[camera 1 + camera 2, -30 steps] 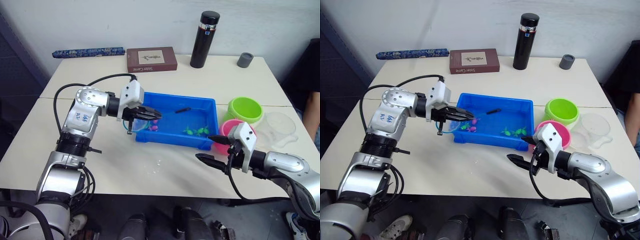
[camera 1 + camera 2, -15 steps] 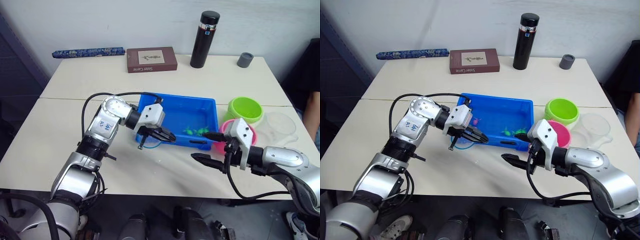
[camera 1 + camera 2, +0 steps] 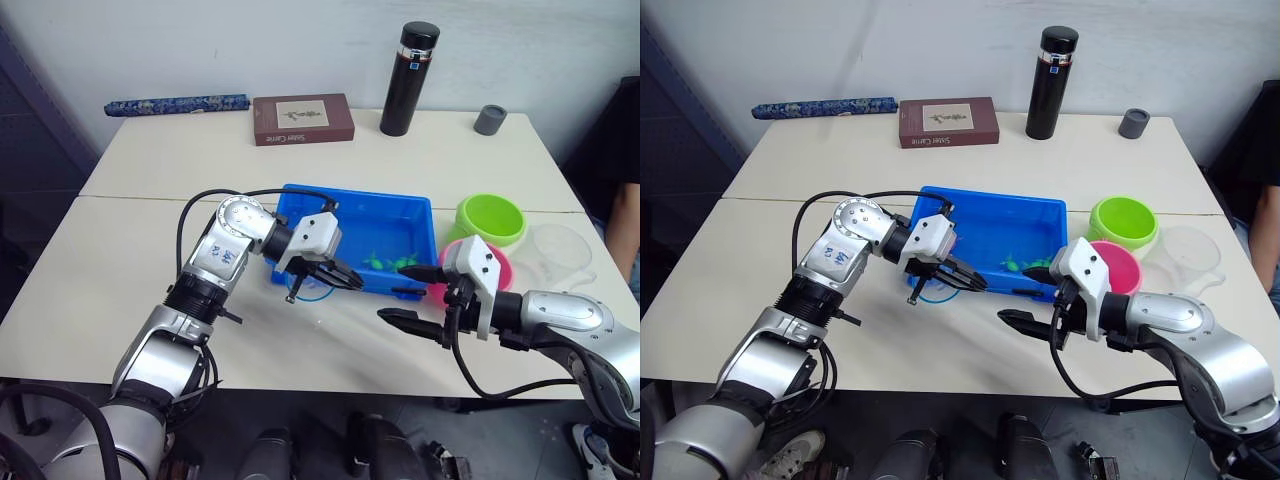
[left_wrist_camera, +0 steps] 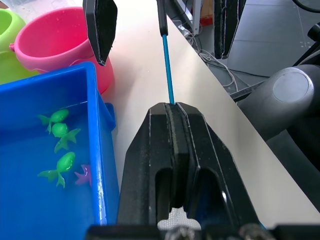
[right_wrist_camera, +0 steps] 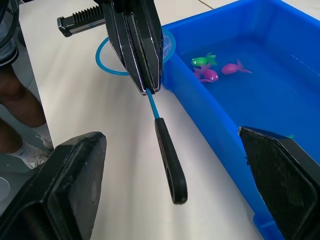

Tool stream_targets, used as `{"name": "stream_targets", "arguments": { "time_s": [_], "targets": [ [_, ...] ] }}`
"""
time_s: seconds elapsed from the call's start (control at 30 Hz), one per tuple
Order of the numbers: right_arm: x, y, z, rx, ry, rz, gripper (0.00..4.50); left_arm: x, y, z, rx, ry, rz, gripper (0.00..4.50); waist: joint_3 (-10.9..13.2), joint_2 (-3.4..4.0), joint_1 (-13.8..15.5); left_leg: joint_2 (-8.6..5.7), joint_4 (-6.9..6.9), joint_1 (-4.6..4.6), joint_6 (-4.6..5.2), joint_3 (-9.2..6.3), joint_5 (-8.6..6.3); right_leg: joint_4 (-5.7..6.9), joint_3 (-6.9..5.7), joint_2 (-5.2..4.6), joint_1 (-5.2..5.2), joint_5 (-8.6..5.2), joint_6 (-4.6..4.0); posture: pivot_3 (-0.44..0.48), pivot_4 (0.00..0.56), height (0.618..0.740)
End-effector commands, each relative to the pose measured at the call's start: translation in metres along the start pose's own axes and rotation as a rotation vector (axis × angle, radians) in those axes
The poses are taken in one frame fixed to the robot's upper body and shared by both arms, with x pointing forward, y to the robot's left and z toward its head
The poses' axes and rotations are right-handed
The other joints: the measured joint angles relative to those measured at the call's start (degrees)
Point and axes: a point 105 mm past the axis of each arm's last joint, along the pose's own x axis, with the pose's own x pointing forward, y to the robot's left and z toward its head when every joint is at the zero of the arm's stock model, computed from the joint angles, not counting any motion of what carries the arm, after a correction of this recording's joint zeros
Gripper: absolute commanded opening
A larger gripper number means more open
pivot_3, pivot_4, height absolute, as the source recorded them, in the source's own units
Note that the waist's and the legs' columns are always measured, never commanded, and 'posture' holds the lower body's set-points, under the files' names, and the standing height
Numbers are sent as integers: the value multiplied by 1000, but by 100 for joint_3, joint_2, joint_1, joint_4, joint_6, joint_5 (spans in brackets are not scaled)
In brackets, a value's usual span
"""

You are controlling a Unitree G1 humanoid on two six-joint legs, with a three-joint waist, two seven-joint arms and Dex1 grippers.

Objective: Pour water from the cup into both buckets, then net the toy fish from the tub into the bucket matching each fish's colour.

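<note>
Head view: the left gripper (image 3: 340, 277) is clenched on the net (image 3: 318, 283) over the desk (image 3: 120, 270), just at the near wall of the tub (image 3: 300, 195). The right gripper (image 3: 412, 294) hangs released near the pink bucket (image 3: 503, 270), with the green bucket (image 3: 490, 220) and cup (image 3: 560, 255) behind.
Left wrist view: green fish (image 4: 60, 167) lie in the tub's water.
Right wrist view: the net's dark handle (image 5: 170, 160) points between the spread fingers (image 5: 75, 170)
</note>
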Motion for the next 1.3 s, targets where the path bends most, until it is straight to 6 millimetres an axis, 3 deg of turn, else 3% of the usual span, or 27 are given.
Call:
{"name": "stream_targets", "arguments": {
  "time_s": [0.03, 0.17, 0.23, 0.5, 1.27, 1.3],
  "targets": [
    [0, 8, 10, -42, -21, 33, 4500, 1, -1, 4, 18, -11, -1, 31, 0, 0, 0, 0, 0, 0, 0, 0, 0, 0, 0, 0, 0, 0, 0, 0, 150, 740],
    [0, 8, 11, -43, -25, 33, 4500, 1, -1, 4, 16, -12, -1, 31, 0, 0, 5, 0, 1, 0, 0, 0, 0, 0, 0, -1, 0, 0, 0, 0, 150, 740],
    [0, 8, 12, -44, -29, 32, 3949, 1, -1, 4, 15, -11, -1, 0, 0, 0, 2, 0, 1, 0, 0, 0, 0, 0, 0, -1, 0, 0, 0, 0, 150, 740],
    [0, 9, 15, -49, -36, 32, 62, -1, 0, 1, 9, 6, -1, 0, 0, 0, 1, 0, 0, 0, 0, 0, 0, 0, 0, -1, 0, 0, 0, 0, 150, 740],
    [-1, 11, 16, -53, -35, 42, 18, -1, 2, -2, -89, 30, 0, 0, 0, 0, 2, 0, 1, 0, 0, -1, 0, 0, 0, -1, 0, 0, 0, 0, 150, 740],
    [-1, 11, 15, -52, -28, 43, 0, -2, 4, -2, -92, 28, 9, 730, 0, 0, 0, 0, 1, 0, 1, -1, 0, -1, 0, -1, 0, 0, 0, 0, 150, 740]
  ]
}}
